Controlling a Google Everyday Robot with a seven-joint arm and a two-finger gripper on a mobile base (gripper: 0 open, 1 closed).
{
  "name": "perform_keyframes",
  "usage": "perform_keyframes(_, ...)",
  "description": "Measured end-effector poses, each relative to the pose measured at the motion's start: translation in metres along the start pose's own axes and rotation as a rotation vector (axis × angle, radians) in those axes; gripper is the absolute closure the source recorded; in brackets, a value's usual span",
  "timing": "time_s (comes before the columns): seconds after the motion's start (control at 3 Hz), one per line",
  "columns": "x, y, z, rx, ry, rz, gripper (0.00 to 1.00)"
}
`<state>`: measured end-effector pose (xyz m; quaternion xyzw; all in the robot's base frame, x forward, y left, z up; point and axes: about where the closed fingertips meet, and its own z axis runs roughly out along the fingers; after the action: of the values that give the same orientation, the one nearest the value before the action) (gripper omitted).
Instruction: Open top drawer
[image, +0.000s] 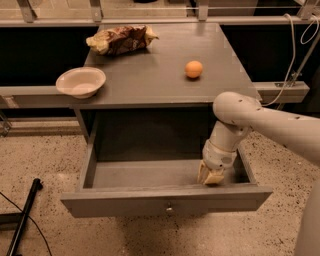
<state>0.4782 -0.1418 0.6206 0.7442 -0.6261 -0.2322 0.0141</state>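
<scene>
Late in the pull, by the look of it. Already drawn well out from under the table top (150, 70): the top drawer (145, 174), grey floor bare, front panel hanging forward of the table edge, small knob (169, 207) at its centre untouched.

Down inside, at the right end, just behind the front panel: the gripper (211, 176). Probably hooking the panel from within rather than holding the knob, though contact with the inner face is hard to make out. Pinched narrow, with the tip partly hidden by the panel's top edge.

Next, either a little more straight pull toward the camera, kept level with the drawer sides, or, if judged far enough, a lift straight up over the panel and then a retreat. Calls for a vertical exit first; any sideways drag risks catching the drawer's right wall, just beside the gripper.

On the table top, well behind the work: a pale bowl (81, 82) at the left edge, an orange (194, 69) toward the right, a crumpled bag (121, 39) at the back. None in the path. Above the right front corner, the arm (260, 120), clear of the orange.

On the speckled floor (40, 160) at left, a black rod (22, 220), well apart from the drawer. At the far right, a cable (295, 50) by the rail. Nothing seen blocking the drawer's travel.
</scene>
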Motion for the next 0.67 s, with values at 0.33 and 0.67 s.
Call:
perform_keyframes(0.33, -0.004, 0.03, 0.006, -0.013, -0.051, 0.035, 0.95)
perform_keyframes(0.67, -0.012, 0.053, -0.004, 0.055, -0.069, 0.011, 0.95)
